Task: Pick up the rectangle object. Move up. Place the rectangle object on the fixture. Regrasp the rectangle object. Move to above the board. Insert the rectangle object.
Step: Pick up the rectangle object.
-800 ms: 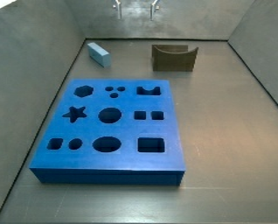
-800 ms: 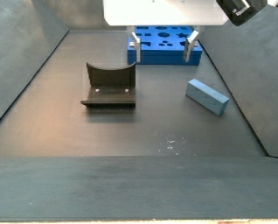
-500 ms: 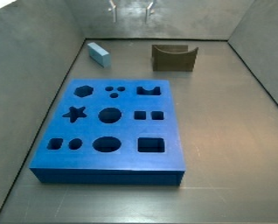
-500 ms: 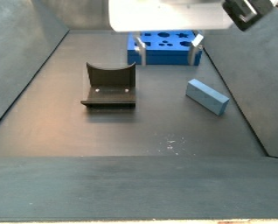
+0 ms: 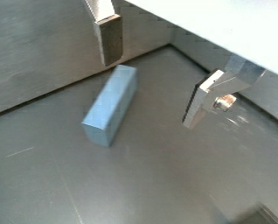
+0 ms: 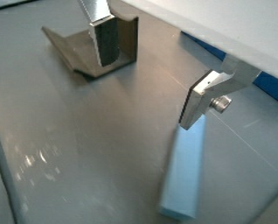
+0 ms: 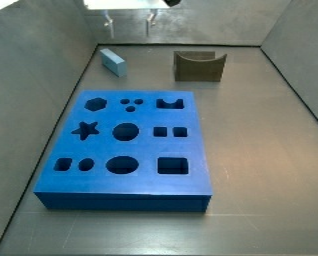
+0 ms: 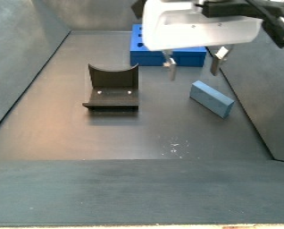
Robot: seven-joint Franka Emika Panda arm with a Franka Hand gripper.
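Note:
The rectangle object (image 7: 112, 62) is a pale blue block lying flat on the floor near a side wall; it also shows in a side view (image 8: 213, 98) and in both wrist views (image 5: 111, 105) (image 6: 186, 175). My gripper (image 8: 194, 64) is open and empty, hanging above the floor close to the block, which lies off to one side of the fingers (image 5: 110, 39), not between them. The dark fixture (image 7: 198, 66) stands apart from it (image 8: 111, 88) (image 6: 72, 48). The blue board (image 7: 126, 150) lies further off, partly hidden behind the gripper (image 8: 142, 46).
Grey sloping walls enclose the floor on all sides. The block lies close to one wall (image 7: 68, 70). The board's blue edge shows in a wrist view (image 6: 240, 72).
My gripper has moved sideways towards the rectangle object and come lower. It stays open. The block, fixture and board have not moved.

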